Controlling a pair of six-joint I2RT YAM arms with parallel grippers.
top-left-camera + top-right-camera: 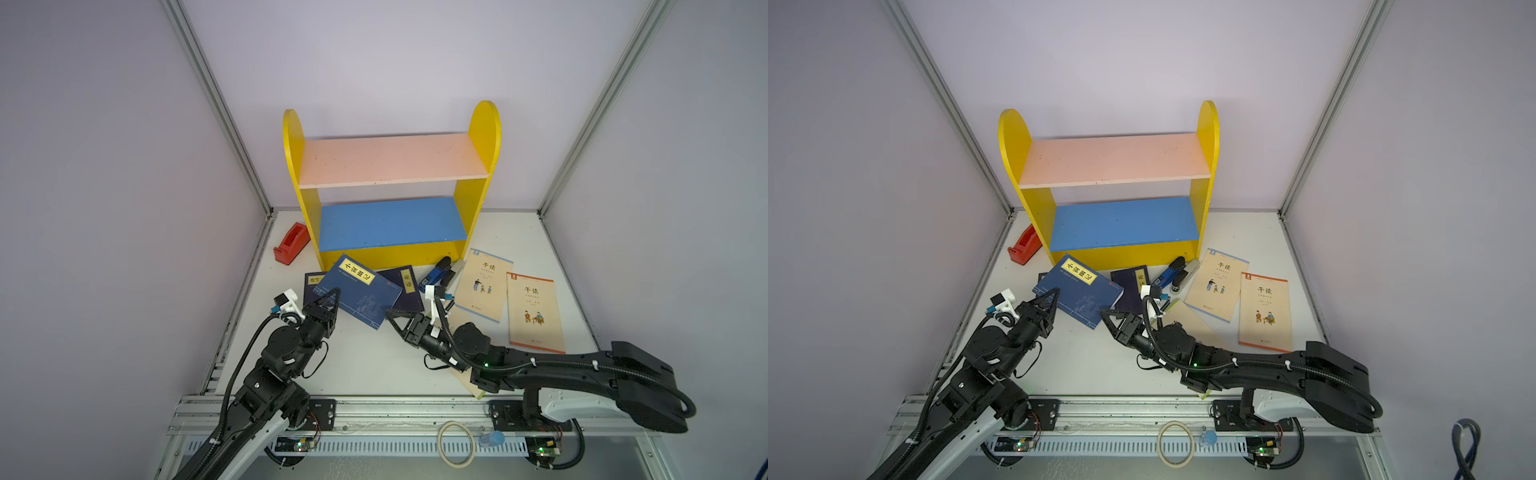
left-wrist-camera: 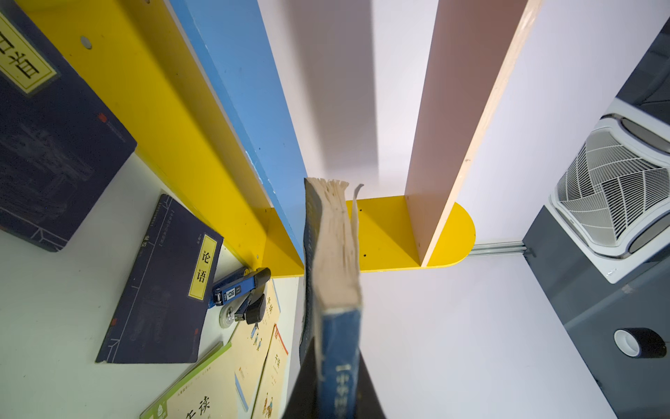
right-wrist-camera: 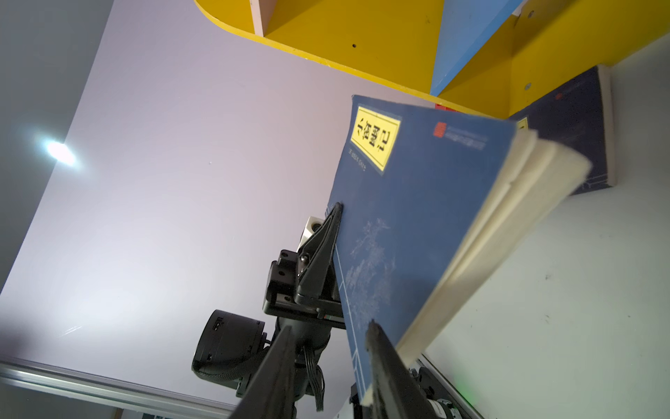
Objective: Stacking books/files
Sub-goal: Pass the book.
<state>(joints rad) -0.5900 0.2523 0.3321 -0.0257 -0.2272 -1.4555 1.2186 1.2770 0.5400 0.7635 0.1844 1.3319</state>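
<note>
L gripper (image 1: 334,293) clamps spine edge of blue book (image 1: 365,291), raised & tilted above tabletop (image 1: 365,365) in front of yellow shelf (image 1: 478,216). R gripper (image 1: 390,313) jaws parted at book's corner, not gripping.

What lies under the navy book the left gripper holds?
Below the lifted navy book, clamped by the left gripper, two more lie flat on the table: the labelled navy book and the half-covered navy book. Their overlapped parts are hidden in both top views.
</note>
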